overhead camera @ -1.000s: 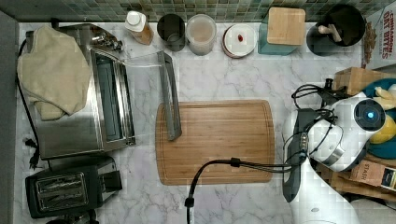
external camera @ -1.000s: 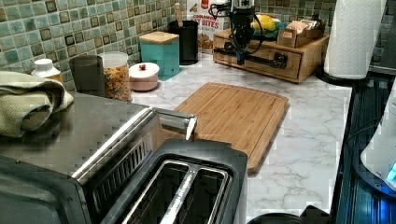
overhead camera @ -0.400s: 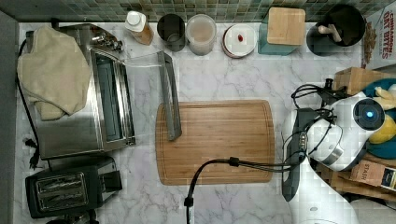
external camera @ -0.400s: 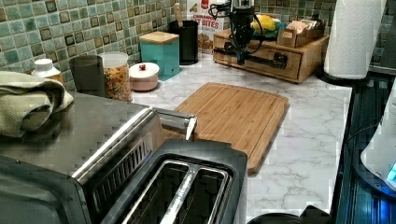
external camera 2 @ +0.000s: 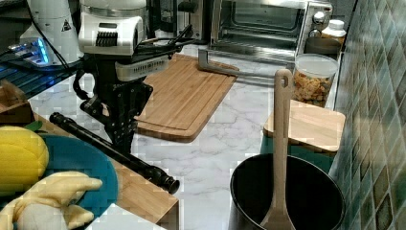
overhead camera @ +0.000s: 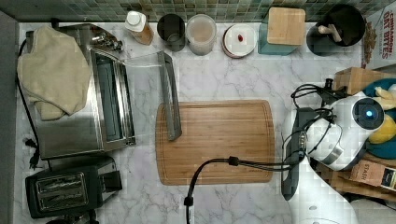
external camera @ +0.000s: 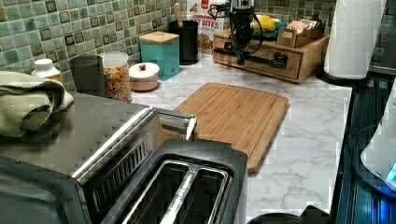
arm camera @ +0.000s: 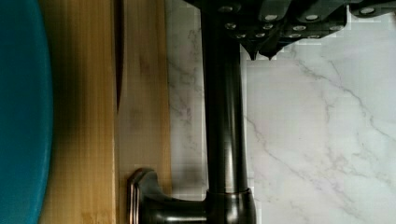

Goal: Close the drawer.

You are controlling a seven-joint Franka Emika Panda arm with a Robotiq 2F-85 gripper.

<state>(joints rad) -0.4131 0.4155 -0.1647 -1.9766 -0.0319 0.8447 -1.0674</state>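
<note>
Beside the dark bar handle [arm camera: 224, 116] of the drawer [external camera: 268, 58], the pincer [arm camera: 262, 52] is hanging on the worktop side, its fingertips pressed together into one point and pinching nothing. Seen in the right view, the pincer [external camera 2: 120, 139] is reaching down just in front of the handle [external camera 2: 112, 151], which is running along the face of the wooden stand [external camera 2: 139, 196]. On top of that stand a blue plate [external camera 2: 72, 163] is carrying yellow toy fruit [external camera 2: 21, 158]. Across the marble worktop [overhead camera: 219, 79], the drawer front is sitting almost flush with the stand in the left view, near the far end. Farther out, a bamboo cutting board [overhead camera: 219, 140] is lying flat at the middle of the worktop. Beyond it, toward the top view's left, a toaster oven [overhead camera: 88, 102] is standing with its glass door [overhead camera: 163, 88] dropped open, the door's handle overlapping the board's edge. A black toaster [overhead camera: 70, 189] is sitting beside the oven.
</note>
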